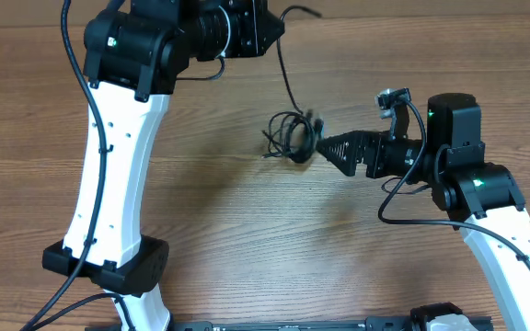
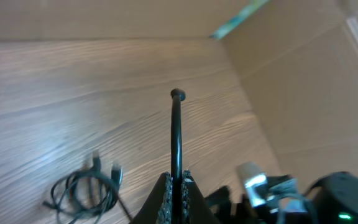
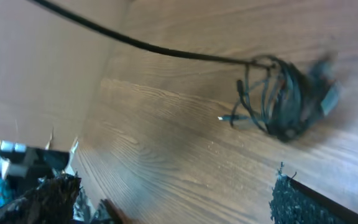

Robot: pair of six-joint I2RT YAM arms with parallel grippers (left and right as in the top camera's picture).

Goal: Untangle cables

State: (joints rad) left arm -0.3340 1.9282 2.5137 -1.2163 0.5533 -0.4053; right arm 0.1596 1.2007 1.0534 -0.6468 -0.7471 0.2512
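Note:
A tangle of thin black cables [image 1: 291,138] hangs in the air above the centre of the wooden table. One cable [image 1: 285,78] runs from it up to my left gripper [image 1: 267,29], which is shut on that strand near the far edge. In the left wrist view the jaws [image 2: 178,182] pinch the cable [image 2: 176,134], and its plug end [image 2: 177,94] sticks out beyond them. The tangle [image 2: 82,190] hangs lower left there. My right gripper [image 1: 325,147] is just right of the tangle. In the right wrist view its jaws [image 3: 176,199] are wide open and empty, with the tangle [image 3: 284,106] ahead.
The wooden table [image 1: 201,202] fills the overhead view. The left arm's white link [image 1: 118,165] stands over the left side. The right arm [image 1: 467,184] reaches in from the right and also shows in the left wrist view [image 2: 331,199]. A cardboard wall [image 2: 303,68] stands beyond the table's edge.

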